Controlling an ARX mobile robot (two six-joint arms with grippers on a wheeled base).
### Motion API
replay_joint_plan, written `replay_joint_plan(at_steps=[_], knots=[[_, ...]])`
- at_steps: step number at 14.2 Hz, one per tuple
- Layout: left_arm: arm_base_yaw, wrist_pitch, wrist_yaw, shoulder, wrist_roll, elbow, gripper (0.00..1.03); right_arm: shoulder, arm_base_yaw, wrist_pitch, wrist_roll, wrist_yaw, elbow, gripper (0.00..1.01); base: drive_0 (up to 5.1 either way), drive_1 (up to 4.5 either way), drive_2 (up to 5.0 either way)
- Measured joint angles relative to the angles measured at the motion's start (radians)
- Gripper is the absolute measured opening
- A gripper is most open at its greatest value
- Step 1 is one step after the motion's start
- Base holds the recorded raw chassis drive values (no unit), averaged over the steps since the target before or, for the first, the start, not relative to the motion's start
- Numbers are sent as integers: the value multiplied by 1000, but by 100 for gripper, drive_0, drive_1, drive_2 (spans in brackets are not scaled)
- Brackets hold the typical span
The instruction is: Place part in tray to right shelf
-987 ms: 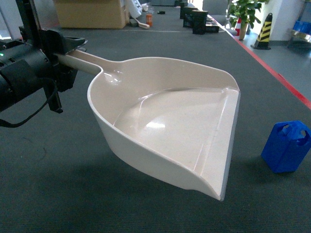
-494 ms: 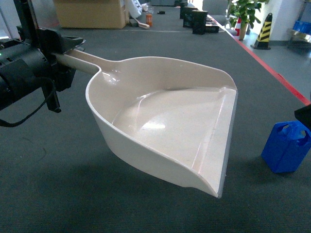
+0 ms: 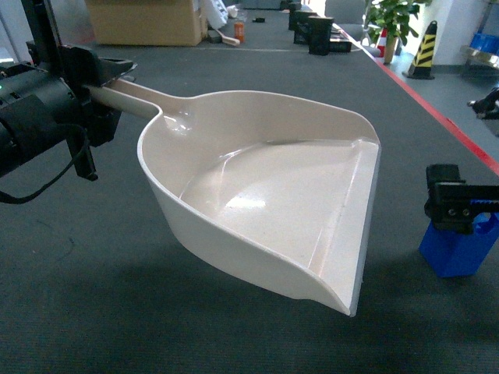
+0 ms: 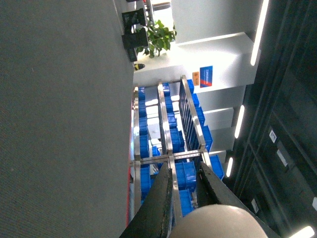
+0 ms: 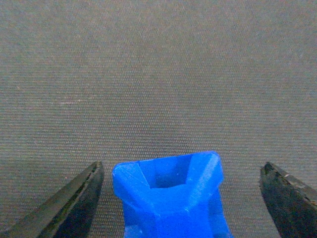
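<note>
From the head view, take the tray (image 3: 265, 195) as your landmark. Your left claw (image 3: 93, 86) holds it by the handle, up off the grey bench (image 3: 93, 296), with its flat lip pointing toward the near right. The tray has barely moved over the last second. What is new is your right claw (image 3: 460, 206): absent a second ago, a sliver at the edge half a second ago, it now sits right over the blue part (image 3: 460, 249), which stands on the bench just right of the tray's lip.

In the left wrist view, two dark fingers (image 4: 161, 198) pinch narrowly around the cream handle (image 4: 218, 223). Beyond them you see the right shelf (image 4: 168, 148), steel rails loaded with blue crates (image 4: 185, 173), well apart from the tray.

In the right wrist view, the claw (image 5: 181, 193) is spread wide, a finger on each side of the part (image 5: 171, 193) and neither touching it. The part's hollow top faces the camera and sits a little left of centre between the fingers.

So you are lined up for the pick, I judge; nothing is in the tray yet, and the shelf comes last.
</note>
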Motion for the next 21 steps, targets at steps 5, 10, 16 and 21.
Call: replay_joint_plan(at_steps=[5,10,16,21], knots=[[0,0,0,0,0,0,12,7,44,51,26,40,-28,47,0,0,0],[0,0,0,0,0,0,12,-389,242,200,105,-96,-44,46,0,0,0],[1,-2,0,0,8,0,12,-733,472,156,-22,247,-127,86,0,0,0],[0,-2,-2,0,8,0,12,-1028,309,230,-80,368,-439,39,0,0,0]])
